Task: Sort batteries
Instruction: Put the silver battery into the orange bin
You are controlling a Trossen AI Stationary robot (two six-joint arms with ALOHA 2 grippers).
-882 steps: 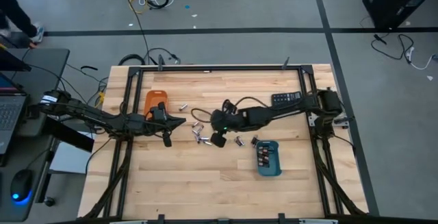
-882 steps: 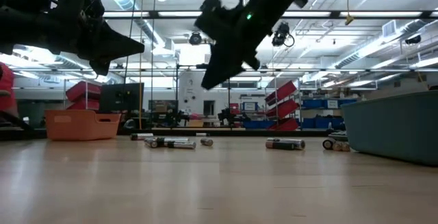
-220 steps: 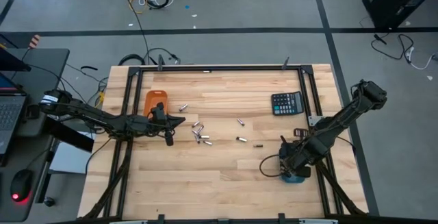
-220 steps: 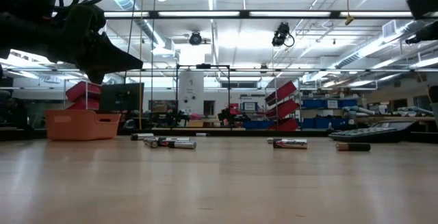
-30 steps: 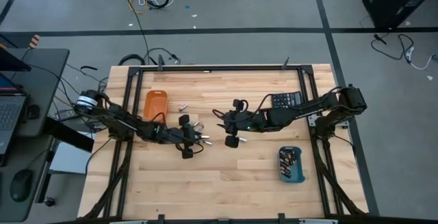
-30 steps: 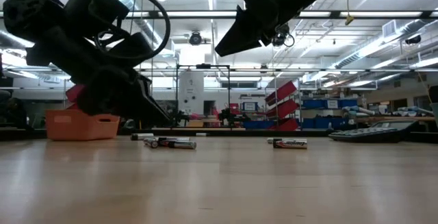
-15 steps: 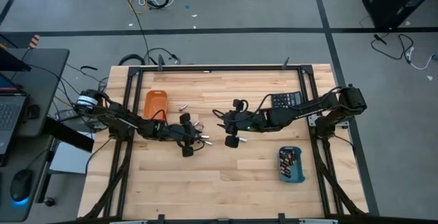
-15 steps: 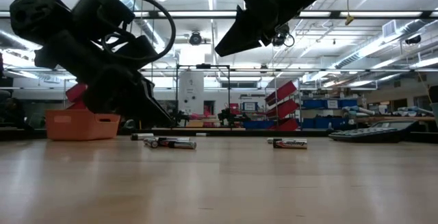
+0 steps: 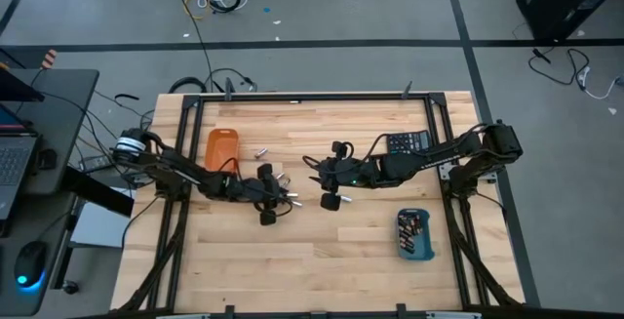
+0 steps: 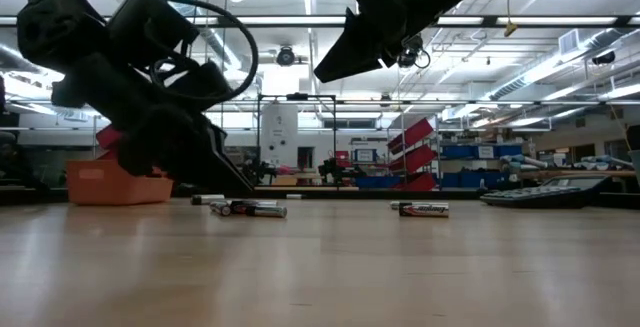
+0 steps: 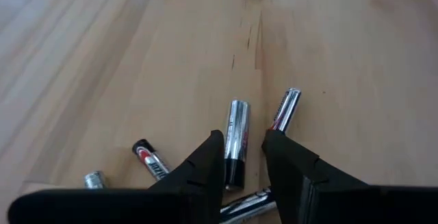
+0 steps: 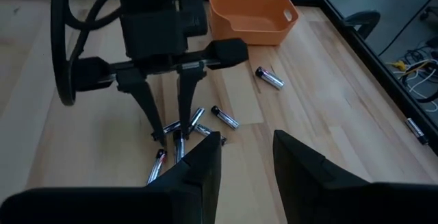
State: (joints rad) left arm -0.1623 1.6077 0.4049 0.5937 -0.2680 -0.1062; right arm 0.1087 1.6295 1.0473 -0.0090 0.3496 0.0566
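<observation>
Several batteries (image 9: pixel 284 191) lie loose on the wooden table left of centre, and one more battery (image 9: pixel 261 151) lies by the orange tray (image 9: pixel 221 146). My left gripper (image 11: pixel 243 148) is down at the cluster, open. Its fingers stand on either side of one silver-and-black battery (image 11: pixel 235 138) that lies flat on the wood. I cannot tell whether they touch it. My right gripper (image 9: pixel 312 171) hangs open above the table, right of the cluster, with nothing between its fingers (image 12: pixel 205 162). Across the table, a lone battery (image 10: pixel 420 208) lies farther right.
A blue tray (image 9: pixel 413 233) holding batteries stands at the near right. A black calculator (image 9: pixel 407 142) lies at the far right. The orange tray (image 12: pixel 252 11) sits at the far left. Black frame rails run along the table's edges.
</observation>
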